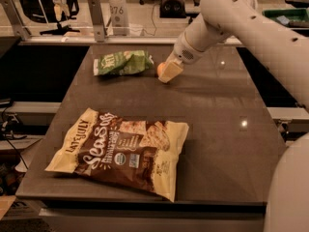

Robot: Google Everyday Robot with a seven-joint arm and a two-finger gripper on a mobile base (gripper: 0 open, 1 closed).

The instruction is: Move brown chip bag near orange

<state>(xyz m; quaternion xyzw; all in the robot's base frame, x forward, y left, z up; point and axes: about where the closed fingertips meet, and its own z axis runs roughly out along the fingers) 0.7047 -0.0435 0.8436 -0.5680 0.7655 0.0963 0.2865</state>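
The brown chip bag (120, 151) lies flat at the table's front left, dark brown with cream edges and white "Sea Salt" lettering. The orange (160, 69) is a small round fruit at the back middle of the table, just right of a green bag, mostly hidden behind my gripper. My gripper (170, 72) reaches down from the upper right and hangs right at the orange, far behind the brown bag. The orange shows in its hold.
A smaller green chip bag (123, 63) lies at the back left, next to the orange. The dark table (227, 129) has a drop at its front edge. A railing with posts (96, 18) runs behind it. My arm (251, 23) crosses the upper right.
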